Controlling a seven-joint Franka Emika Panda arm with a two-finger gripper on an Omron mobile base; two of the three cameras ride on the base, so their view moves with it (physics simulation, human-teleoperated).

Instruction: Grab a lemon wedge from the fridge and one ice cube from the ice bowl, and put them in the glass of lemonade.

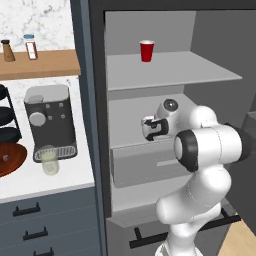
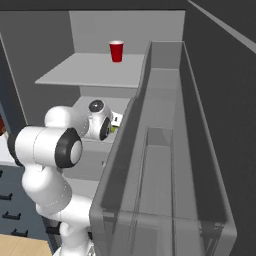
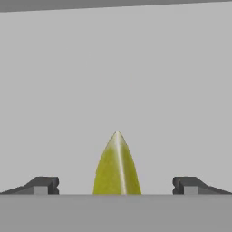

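Yellow-green pointed lemon wedge (image 3: 117, 165) lies on pale grey shelf (image 3: 118, 81) of tall dark grey fridge (image 1: 95, 100), centred btw. the fingertips (image 3: 43, 185). Two-finger gripper (image 3: 116, 186) stands wide open w/ nothing held, probably aligned for closing on it.

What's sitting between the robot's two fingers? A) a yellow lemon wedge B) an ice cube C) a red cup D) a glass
A: in the hand view the lemon wedge stands between the wide-open fingers of the gripper, not yet pinched.
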